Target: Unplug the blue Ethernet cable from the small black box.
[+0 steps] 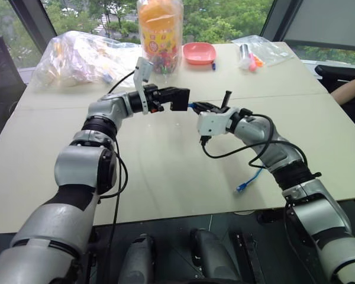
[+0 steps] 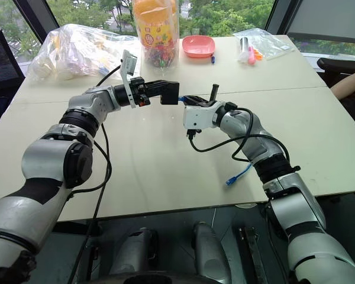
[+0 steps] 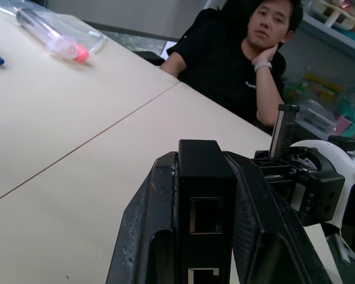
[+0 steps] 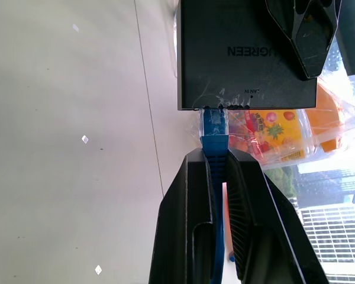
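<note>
Blue Ethernet cable (image 4: 213,137) sits pinched in our right gripper (image 4: 215,177) just behind its plug, still seated in the small black box (image 4: 242,53) clamped by our left gripper (image 3: 204,195), so we should pull straight apart, avoiding twisting.

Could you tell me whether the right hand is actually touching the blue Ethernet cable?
Touching. In the right wrist view, the right hand has both fingers pressed against the blue Ethernet cable just behind its plug, which sits in the small black box.
</note>
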{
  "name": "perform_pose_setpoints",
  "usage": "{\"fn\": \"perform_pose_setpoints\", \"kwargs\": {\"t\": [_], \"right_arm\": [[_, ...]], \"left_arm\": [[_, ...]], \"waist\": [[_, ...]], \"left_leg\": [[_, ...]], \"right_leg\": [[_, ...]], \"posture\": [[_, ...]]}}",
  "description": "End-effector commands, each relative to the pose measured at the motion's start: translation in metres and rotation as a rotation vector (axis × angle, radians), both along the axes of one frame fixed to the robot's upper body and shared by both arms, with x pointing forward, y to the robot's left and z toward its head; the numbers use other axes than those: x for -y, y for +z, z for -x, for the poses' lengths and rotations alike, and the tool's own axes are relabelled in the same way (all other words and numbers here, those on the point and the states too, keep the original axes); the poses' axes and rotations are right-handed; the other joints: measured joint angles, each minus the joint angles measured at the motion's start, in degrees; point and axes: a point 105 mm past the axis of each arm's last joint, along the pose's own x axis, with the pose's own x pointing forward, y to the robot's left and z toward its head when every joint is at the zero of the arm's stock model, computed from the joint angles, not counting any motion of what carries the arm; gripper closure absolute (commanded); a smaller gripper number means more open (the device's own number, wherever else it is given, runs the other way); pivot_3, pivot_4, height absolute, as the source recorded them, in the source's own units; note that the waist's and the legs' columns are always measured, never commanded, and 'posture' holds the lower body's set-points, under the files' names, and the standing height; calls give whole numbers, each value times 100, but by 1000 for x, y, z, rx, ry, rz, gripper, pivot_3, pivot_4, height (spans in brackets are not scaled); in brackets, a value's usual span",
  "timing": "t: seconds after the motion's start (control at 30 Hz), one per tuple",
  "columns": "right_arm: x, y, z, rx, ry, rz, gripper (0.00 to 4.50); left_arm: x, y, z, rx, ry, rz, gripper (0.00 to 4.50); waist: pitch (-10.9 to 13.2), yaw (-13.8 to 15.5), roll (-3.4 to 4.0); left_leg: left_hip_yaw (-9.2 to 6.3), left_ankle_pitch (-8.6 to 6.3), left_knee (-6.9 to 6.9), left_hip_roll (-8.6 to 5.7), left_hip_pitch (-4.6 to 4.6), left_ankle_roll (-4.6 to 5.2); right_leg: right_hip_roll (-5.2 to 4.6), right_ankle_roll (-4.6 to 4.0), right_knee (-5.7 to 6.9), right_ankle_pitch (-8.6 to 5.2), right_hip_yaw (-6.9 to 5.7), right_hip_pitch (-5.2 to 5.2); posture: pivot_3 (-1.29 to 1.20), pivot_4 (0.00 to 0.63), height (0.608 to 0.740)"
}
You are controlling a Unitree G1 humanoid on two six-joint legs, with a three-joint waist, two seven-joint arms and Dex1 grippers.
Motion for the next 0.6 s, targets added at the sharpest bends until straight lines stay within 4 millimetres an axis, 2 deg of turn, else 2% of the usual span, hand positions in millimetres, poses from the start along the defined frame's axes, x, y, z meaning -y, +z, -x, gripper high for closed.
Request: {"fn": "perform_pose_setpoints", "kwargs": {"t": [0.03, 0.13, 0.23, 0.3, 0.33, 0.4, 0.5, 0.6], "right_arm": [[2, 13, 5, -6, 16, -67, 3285], [14, 9, 4, -65, -62, -192, 1848], [20, 2, 13, -258, -107, -528, 255], [13, 0, 24, -481, -69, -863, 255], [5, 1, 32, -613, -12, -1042, 255], [-13, 6, 50, -843, 135, -1290, 255], [-34, 8, 71, -1031, 285, -1424, 255], [-40, 13, 74, -1106, 347, -1580, 255]], "left_arm": [[-7, 12, -4, 19, 41, 44, 3981], [-15, 11, -4, -11, 56, 96, 3981], [-23, 11, -2, -49, 44, 170, 3981], [-26, 12, 2, -73, 8, 213, 3981], [-26, 12, 6, -88, -24, 232, 3981], [-26, 11, 11, -113, -73, 261, 3981], [-28, 15, 14, -162, -104, 351, 3981], [-30, 22, 18, -191, -138, 432, 3981]], "waist": [[0, 1, 0], [0, 3, -1], [-2, 2, -2], [-2, -3, -2], [-1, 0, -2], [-1, -3, -2], [-2, 8, -2], [-2, 19, -2]], "left_leg": [[-1, 0, 0, 0, 0, 0], [-2, 0, 0, 0, 0, 0], [-9, 0, 0, 1, 1, 0], [-11, 0, 0, 1, 0, 0], [-16, 0, 2, 3, 1, 0], [-24, 0, 4, 4, 0, 0], [-32, 0, 12, 6, 1, 0], [-40, 0, 21, 5, 0, 0]], "right_leg": [[0, 0, 0, 0, 0, 0], [0, 1, 0, 0, 0, 1], [0, 1, 3, 0, -3, 5], [1, 4, 6, 2, -4, 2], [4, 5, 9, 3, -6, 3], [5, 4, 18, 3, -11, 2], [4, 3, 28, 4, -18, 5], [3, 3, 28, 4, -25, 13]], "posture": [[0, 150, 740], [0, 150, 740], [0, 150, 740], [0, 150, 740], [0, 150, 740], [0, 150, 740], [0, 150, 740], [0, 150, 740]]}}
